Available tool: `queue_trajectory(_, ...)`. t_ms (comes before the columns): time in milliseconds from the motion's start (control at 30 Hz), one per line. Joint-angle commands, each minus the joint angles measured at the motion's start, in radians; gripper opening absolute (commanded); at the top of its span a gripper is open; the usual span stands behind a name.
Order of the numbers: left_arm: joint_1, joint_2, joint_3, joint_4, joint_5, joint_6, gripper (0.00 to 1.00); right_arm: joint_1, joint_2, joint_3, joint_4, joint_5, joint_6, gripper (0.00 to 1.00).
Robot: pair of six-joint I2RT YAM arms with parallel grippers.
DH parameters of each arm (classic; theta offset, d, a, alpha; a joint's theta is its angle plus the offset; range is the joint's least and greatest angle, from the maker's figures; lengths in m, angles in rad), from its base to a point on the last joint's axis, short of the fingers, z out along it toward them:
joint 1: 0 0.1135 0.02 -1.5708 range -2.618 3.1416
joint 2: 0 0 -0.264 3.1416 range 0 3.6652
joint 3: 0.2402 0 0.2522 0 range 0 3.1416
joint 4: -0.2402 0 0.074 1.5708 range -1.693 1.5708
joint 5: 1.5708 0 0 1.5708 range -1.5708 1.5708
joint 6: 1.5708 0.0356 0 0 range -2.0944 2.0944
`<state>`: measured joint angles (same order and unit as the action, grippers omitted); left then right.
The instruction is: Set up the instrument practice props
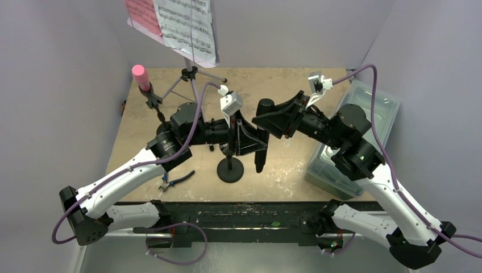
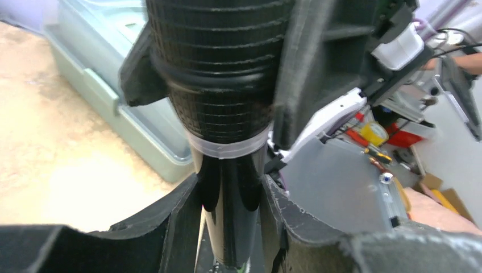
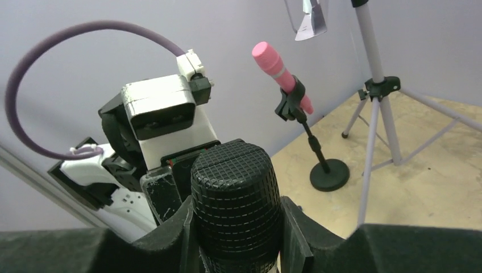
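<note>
A black microphone (image 1: 261, 153) hangs upright over the table's middle, with both grippers on it. My left gripper (image 2: 233, 207) is shut on its smooth handle (image 2: 233, 222). My right gripper (image 3: 236, 227) is closed around its gridded head (image 3: 234, 182), with the fingers pressing both sides. A black round-based pole (image 1: 230, 169) stands just left of the microphone, with nothing on it. The pink microphone (image 1: 140, 75) sits clipped on its own pole at the back left. The music desk's tripod (image 1: 190, 74) stands behind, carrying white sheet music (image 1: 187, 25) and a pink page (image 1: 142, 14).
A clear plastic tub (image 1: 364, 114) lies along the right side of the table, under my right arm. Blue-handled pliers (image 1: 176, 181) rest near the front edge, left of the pole's base. Grey walls close in the table on three sides.
</note>
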<state>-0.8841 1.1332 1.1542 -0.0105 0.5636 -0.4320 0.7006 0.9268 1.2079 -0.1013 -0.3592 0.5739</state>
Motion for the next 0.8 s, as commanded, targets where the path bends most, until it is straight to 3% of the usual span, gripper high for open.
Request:
queue_trajectory(0,-0.002,-0.02,0.067,-0.068,0.017,0.064,0.04,0.001,-0.026,0.003,0.014,0.027,-0.023,0.04)
queue_trajectory(33,-0.002,-0.02,0.088,-0.118,-0.006,0.088,0.15,0.001,-0.033,0.003,0.009,0.035,-0.034,0.0)
queue_trajectory(167,-0.001,-0.069,0.134,-0.333,-0.199,0.209,0.58,0.002,-0.081,-0.006,-0.005,0.104,-0.113,0.0)
queue_trajectory(233,-0.001,-0.111,0.121,-0.428,-0.314,0.271,0.65,0.001,-0.097,-0.001,-0.024,0.128,-0.145,0.0)
queue_trajectory(433,-0.001,-0.211,-0.016,-0.553,-0.521,0.423,0.75,0.001,-0.105,0.034,-0.056,0.165,-0.226,0.0)
queue_trajectory(767,-0.001,-0.249,-0.281,-0.3,-0.608,0.617,0.77,0.002,-0.078,0.045,-0.041,0.111,-0.243,0.0)
